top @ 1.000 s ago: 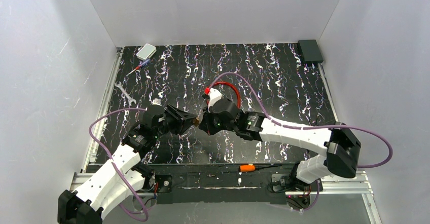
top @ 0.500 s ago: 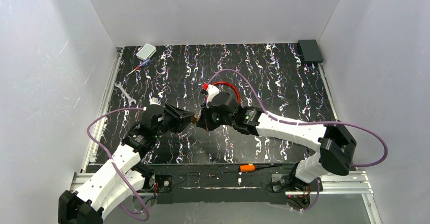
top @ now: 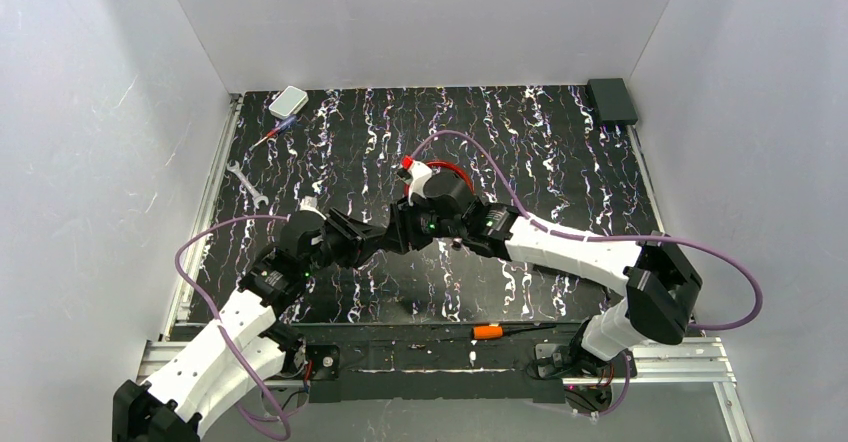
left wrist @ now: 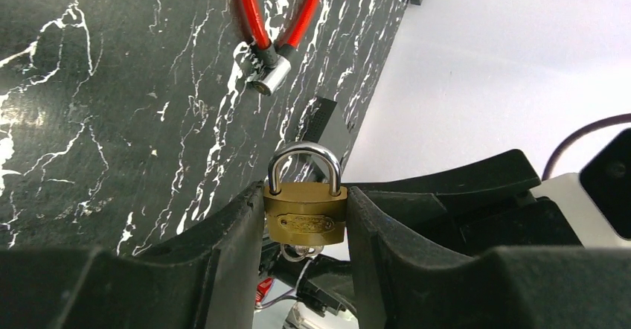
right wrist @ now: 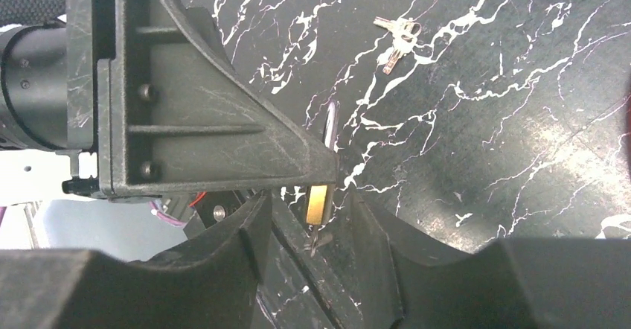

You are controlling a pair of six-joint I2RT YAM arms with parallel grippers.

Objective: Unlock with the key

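Black, white-veined surface (top: pixel 560 162) enclosed by white walls (top: pixel 420 22). A pale box (top: pixel 288 101) lies at the far left corner and a dark box (top: pixel 612 100) at the far right, contents not visible. The left gripper (left wrist: pixel 305 195) pinches the brass padlock (left wrist: pixel 305 216) by its sides, above mid-surface. The key (right wrist: pixel 315 243) sits at the padlock's underside, between the spread fingers of the right gripper (right wrist: pixel 312 221); contact cannot be told. Since half a second earlier, the grippers have drawn together.

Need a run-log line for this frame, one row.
left end effector: shut on padlock | shackle: closed | key: under padlock body | right end effector: open, straddling key | step: padlock not yet open
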